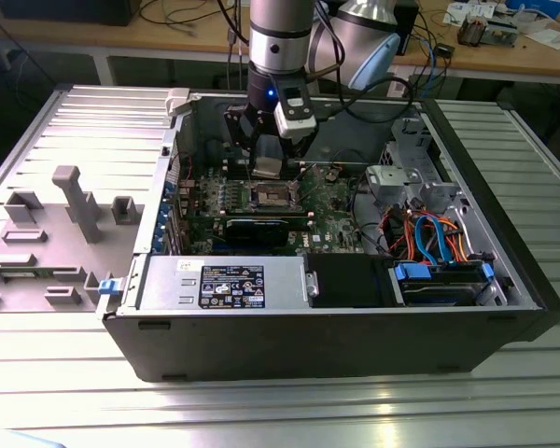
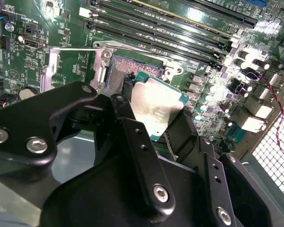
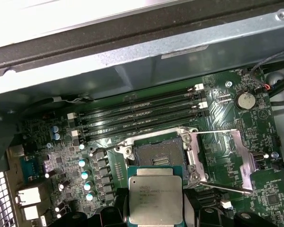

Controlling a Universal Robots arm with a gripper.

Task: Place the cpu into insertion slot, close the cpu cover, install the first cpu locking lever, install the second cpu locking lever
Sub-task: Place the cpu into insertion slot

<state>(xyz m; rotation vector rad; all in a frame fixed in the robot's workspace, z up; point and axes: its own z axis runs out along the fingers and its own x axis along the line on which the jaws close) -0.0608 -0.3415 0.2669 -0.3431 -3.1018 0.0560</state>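
The arm (image 1: 280, 37) reaches down from the far side into an open computer case (image 1: 336, 331) that lies on a ribbed metal worktop (image 1: 261, 411). Its gripper (image 1: 267, 164) hangs over the green motherboard (image 1: 331, 219) in the far half of the case.

In the second wrist view the black fingers (image 2: 132, 127) are closed onto the cpu (image 2: 158, 106), one on each of two opposite edges. The chip's silvery-grey top faces up and it sits slightly tilted in the grip. In the first wrist view the gripper (image 3: 154, 210) holds the cpu (image 3: 155, 198) just beside the insertion slot (image 3: 163, 153), and the chip's edge reaches the socket's metal rim. The chip is not seated: the slot's dark centre lies bare. In the exterior view the cpu (image 1: 268, 167) hangs just above the insertion slot (image 1: 271, 194).

The cpu cover (image 3: 241, 161) is swung open and lies off to one side of the socket, with the green board showing through its cut-out. Two thin wire levers (image 3: 213, 133) stand out along its edges, unlatched. The second wrist view also shows the cpu cover (image 2: 50, 71) lying open next to the insertion slot (image 2: 125, 71).

Long black memory slots (image 3: 142, 116) run parallel just past the socket. A power supply (image 1: 224, 285) fills the case's near corner on the exterior view's left. A grey moulded fixture (image 1: 70, 201) rests on the worktop, left of the case.
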